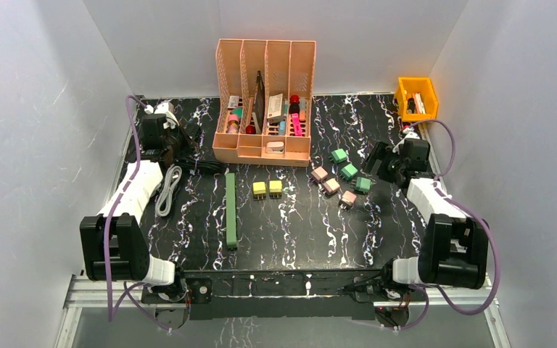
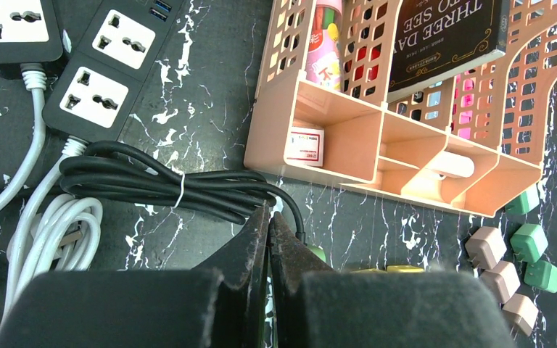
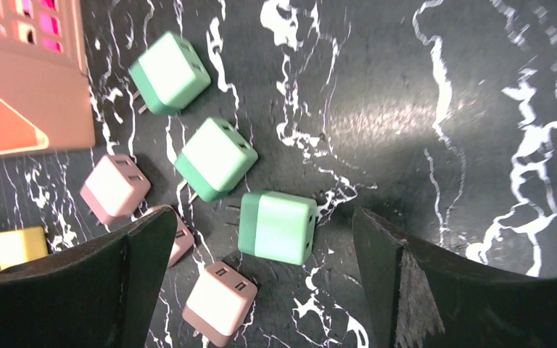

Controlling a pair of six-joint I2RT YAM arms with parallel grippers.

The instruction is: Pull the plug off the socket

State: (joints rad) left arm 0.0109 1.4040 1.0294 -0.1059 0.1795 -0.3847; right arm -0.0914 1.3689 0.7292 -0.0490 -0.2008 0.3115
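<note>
A green cube plug (image 3: 279, 226) lies loose on the black marble table, below the wide-open fingers of my right gripper (image 3: 262, 221) and touching neither. In the top view this plug (image 1: 362, 184) sits just in front of the right gripper (image 1: 374, 163). Two black power strips with white sockets (image 2: 109, 58) lie at the far left; the sockets that show have nothing in them. My left gripper (image 2: 269, 212) is shut and empty, its tips high above the table.
More green plugs (image 1: 349, 171), pink plugs (image 1: 331, 187) and yellow plugs (image 1: 267, 188) are scattered mid-table. A peach desk organizer (image 1: 265, 101) stands at the back, with a yellow bin (image 1: 416, 98) at the back right. A green bar (image 1: 230, 210) and a coiled white cable (image 1: 168, 190) lie on the left.
</note>
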